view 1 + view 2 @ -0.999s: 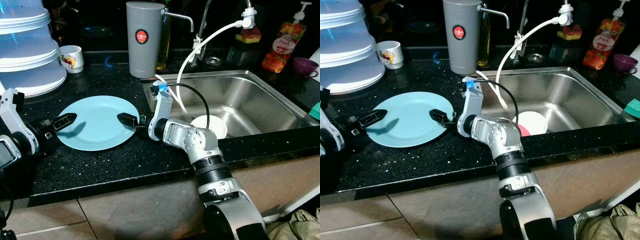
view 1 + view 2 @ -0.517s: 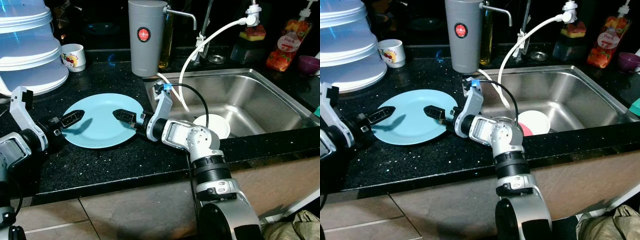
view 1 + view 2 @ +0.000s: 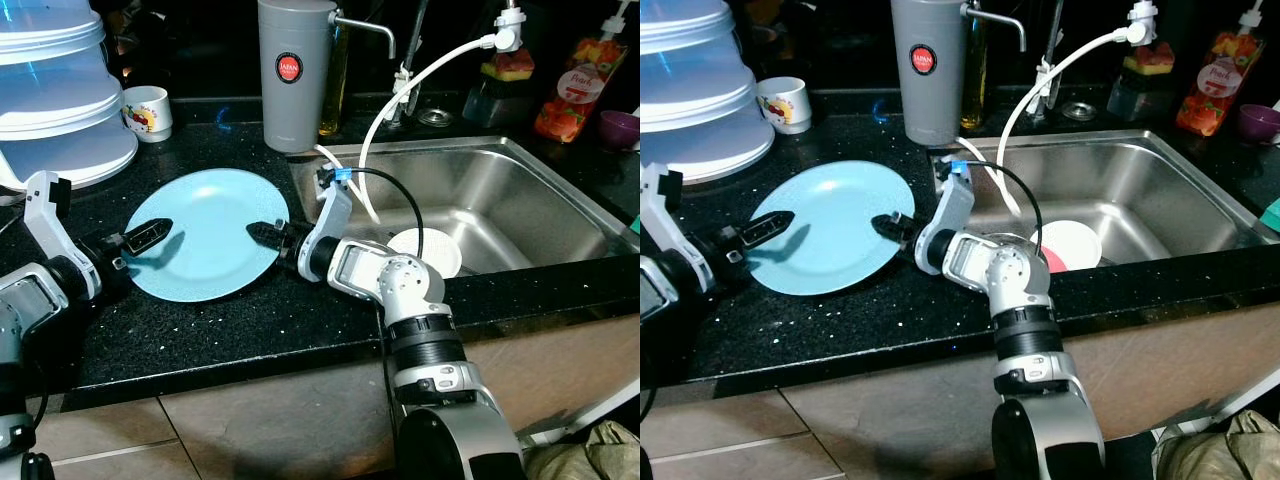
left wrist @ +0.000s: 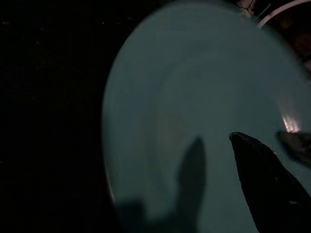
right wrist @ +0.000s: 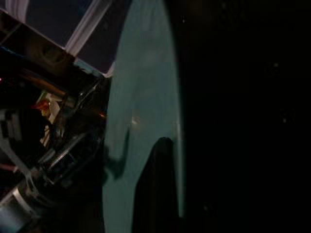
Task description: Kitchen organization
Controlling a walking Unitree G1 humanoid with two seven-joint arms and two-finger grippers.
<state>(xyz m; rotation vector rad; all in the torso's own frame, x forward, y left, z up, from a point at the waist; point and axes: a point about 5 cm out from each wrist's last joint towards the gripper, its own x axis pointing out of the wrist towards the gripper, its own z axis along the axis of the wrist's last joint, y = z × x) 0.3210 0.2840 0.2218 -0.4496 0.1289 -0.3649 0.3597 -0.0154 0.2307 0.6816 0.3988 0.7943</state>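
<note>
1. I see the round light-blue plate (image 3: 205,232) on the black speckled bench (image 3: 250,320), beside the steel sink (image 3: 500,200)
2. My left gripper (image 3: 150,234) and right gripper (image 3: 268,233) meet its opposite rims; I cannot tell their fingers' opening

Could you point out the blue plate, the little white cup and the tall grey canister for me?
blue plate (image 3: 205,225): left eye view, the bare middle of its face.
white cup (image 3: 149,112): left eye view, its printed side.
grey canister (image 3: 931,85): right eye view, the body just below its red badge.
</note>
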